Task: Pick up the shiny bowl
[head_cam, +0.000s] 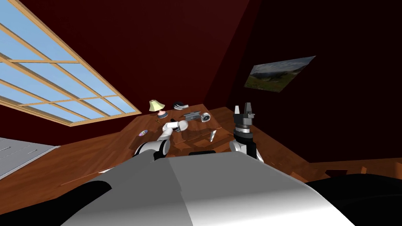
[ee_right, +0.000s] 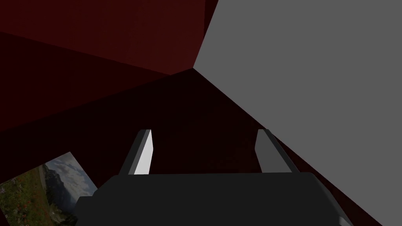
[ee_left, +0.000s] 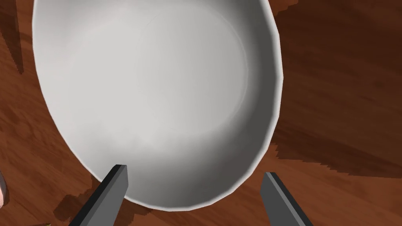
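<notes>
Wooden table [ee_left: 337, 78] carries yellow-shaded lamp [head_cam: 156, 105], disc [head_cam: 142, 133]; landscape picture [head_cam: 279, 73] on dark-red wall.

No readable text, label or number on anything

Dim overall, daylight through the window [head_cam: 47, 78]; the bowl [ee_left: 157, 98] casts a jagged-edged shadow.

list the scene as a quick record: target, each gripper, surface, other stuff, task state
target: bowl, light grey, upright, empty
surface: wooden table
left gripper: open, at the bowl's near rim, not closed on it
right gripper: open, raised, pointing up, away from the table
other stuff: lamp and disc on the table
task state: bowl not yet grasped
</notes>
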